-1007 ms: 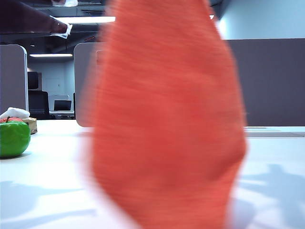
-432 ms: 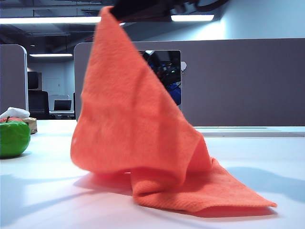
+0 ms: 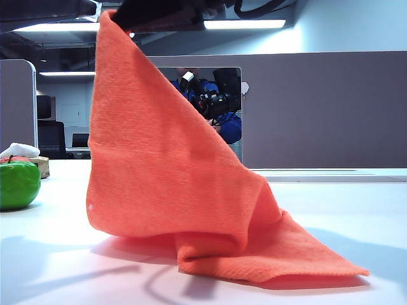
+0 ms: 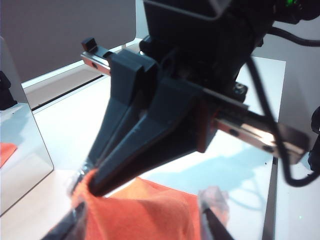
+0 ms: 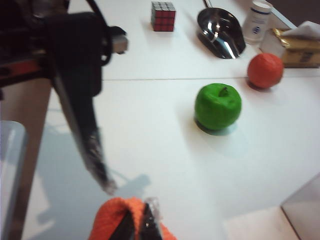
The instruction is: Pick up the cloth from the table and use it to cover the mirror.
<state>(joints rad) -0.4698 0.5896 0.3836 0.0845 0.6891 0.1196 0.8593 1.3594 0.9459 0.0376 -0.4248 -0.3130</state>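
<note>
Orange cloth (image 3: 172,184) centre frame: top corner carried left since moment ago, tail on tabletop (image 3: 356,210).
Right pincer (image 5: 137,222) clamped shut on cloth.
Left pincer (image 4: 142,220) jaws wide apart, flanking cloth.
Mirror (image 3: 219,108) behind, now partly exposed; covering not yet done.

Bright orange cloth (image 3: 172,184) on white table (image 3: 57,254). At far left, green apple (image 3: 18,184). Upper right, grey-brown partition (image 3: 331,108).

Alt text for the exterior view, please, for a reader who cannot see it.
An orange cloth hangs from a dark gripper at the top edge, its lower end heaped on the white table and hiding much of the upright mirror behind. A green apple sits far left.
</note>
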